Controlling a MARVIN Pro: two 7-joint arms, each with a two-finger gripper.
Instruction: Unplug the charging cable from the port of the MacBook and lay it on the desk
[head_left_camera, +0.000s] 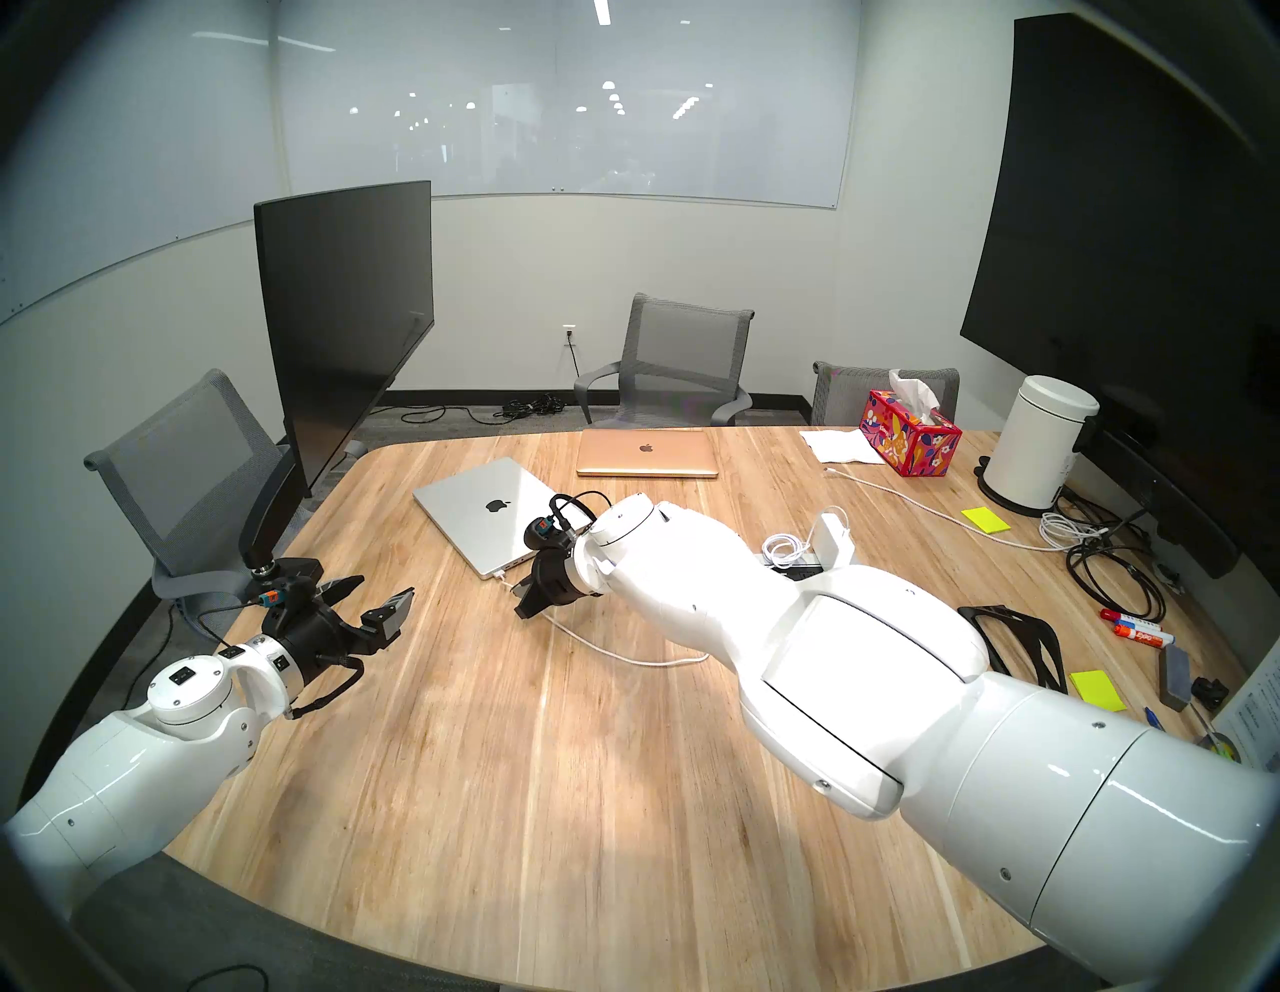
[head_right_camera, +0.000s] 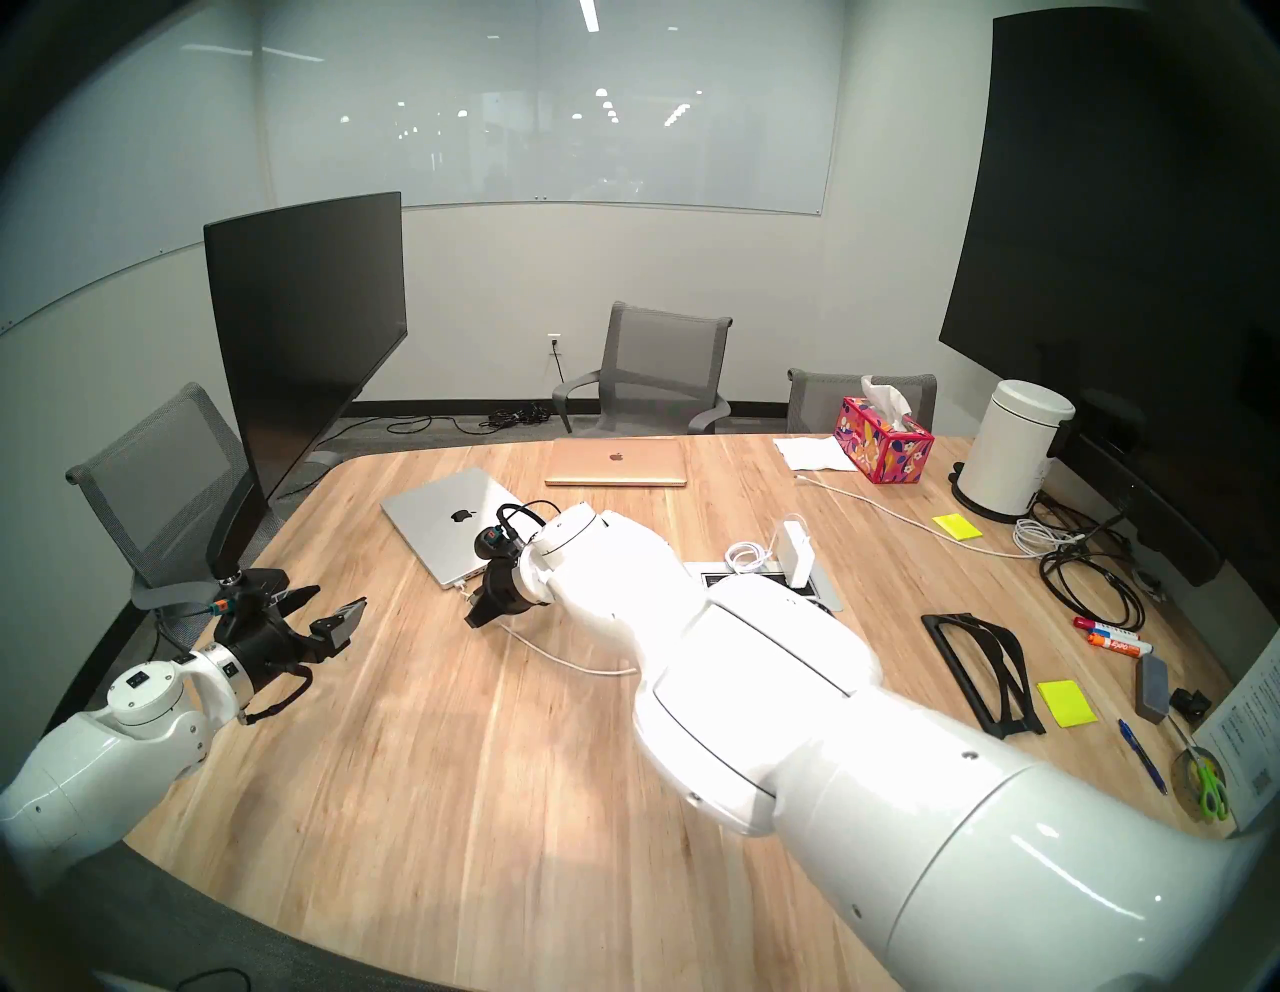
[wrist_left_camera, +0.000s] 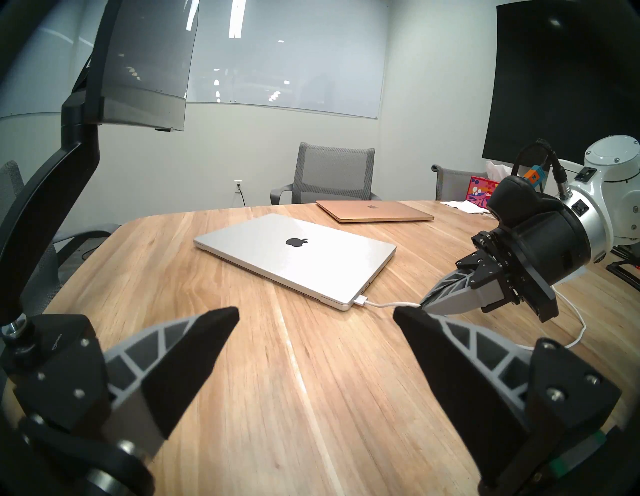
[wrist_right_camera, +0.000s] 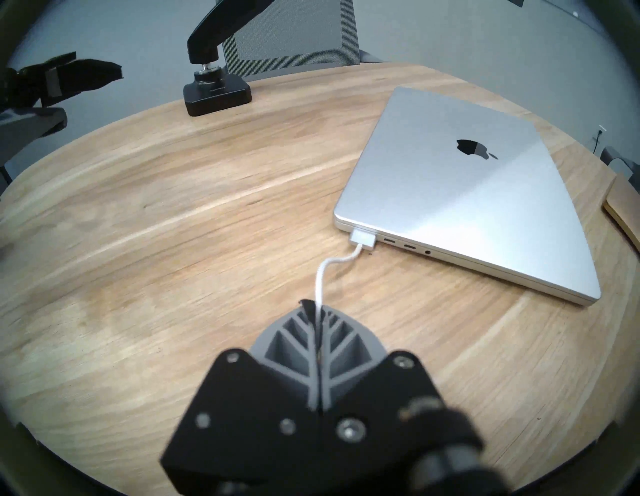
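Note:
The silver MacBook (head_left_camera: 485, 516) lies closed on the wood desk (head_left_camera: 485, 796). The white charging cable (wrist_right_camera: 323, 273) has its silvery connector (wrist_right_camera: 363, 239) seated in the port at the laptop's near corner. The cable runs back under my right arm toward the white power brick (head_left_camera: 834, 540). My right gripper (wrist_right_camera: 316, 308) is shut on the cable a short way from the connector, just above the desk. It also shows in the left wrist view (wrist_left_camera: 424, 304). My left gripper (head_left_camera: 382, 587) is open and empty, left of the laptop.
A rose-gold laptop (head_left_camera: 647, 452) lies behind the MacBook. A monitor (head_left_camera: 346, 325) on an arm has its base (head_left_camera: 284, 571) at the desk's left edge. A tissue box (head_left_camera: 907, 433), white canister (head_left_camera: 1039, 450), black cables (head_left_camera: 1108, 575) and black stand (head_left_camera: 1018, 641) are at right.

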